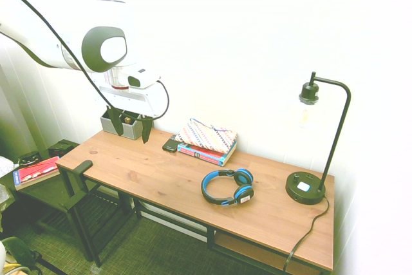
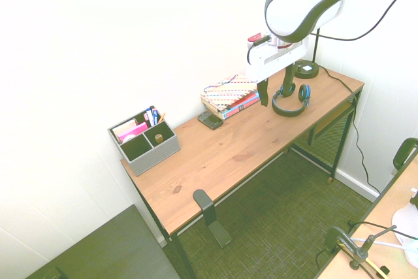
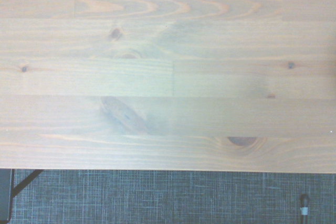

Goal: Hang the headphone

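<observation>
Approach step judged in hand: gripper (image 1: 131, 124) held high above desk (image 1: 161, 175), fingers apart, nothing held. Headphone (image 1: 227, 187) lies flat, well apart. Next required: descent onto headband.

One headphone (image 1: 227, 187), one lamp (image 1: 313, 143), two books (image 1: 207, 141), one organizer (image 2: 144, 138).

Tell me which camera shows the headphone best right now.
The first exterior view: the headphone lies unobstructed on the desk. The second exterior view shows it smaller, partly behind the gripper. The wrist view shows bare desk wood and floor, no headphone.
</observation>
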Action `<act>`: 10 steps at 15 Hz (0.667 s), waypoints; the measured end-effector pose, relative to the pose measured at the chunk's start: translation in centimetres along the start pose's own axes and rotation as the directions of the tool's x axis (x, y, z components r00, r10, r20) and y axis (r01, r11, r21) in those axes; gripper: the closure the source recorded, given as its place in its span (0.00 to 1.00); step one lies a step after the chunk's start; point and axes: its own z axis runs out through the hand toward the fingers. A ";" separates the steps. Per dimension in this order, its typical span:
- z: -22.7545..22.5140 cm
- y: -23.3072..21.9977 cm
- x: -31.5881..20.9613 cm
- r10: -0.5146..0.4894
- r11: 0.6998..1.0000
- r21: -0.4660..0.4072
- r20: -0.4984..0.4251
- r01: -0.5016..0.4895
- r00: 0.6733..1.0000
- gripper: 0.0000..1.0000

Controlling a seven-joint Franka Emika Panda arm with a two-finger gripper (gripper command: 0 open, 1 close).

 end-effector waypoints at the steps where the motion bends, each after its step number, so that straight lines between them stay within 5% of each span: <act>1: 0.0 0.0 0.0 0.000 1.000 0.000 0.000 0.000 1.000 0.00; 5: 0.6 0.2 1.0 -0.127 0.992 0.014 -0.012 0.127 0.992 0.00; 10: 5.0 4.3 7.2 -0.349 0.937 0.027 -0.012 0.350 0.937 0.00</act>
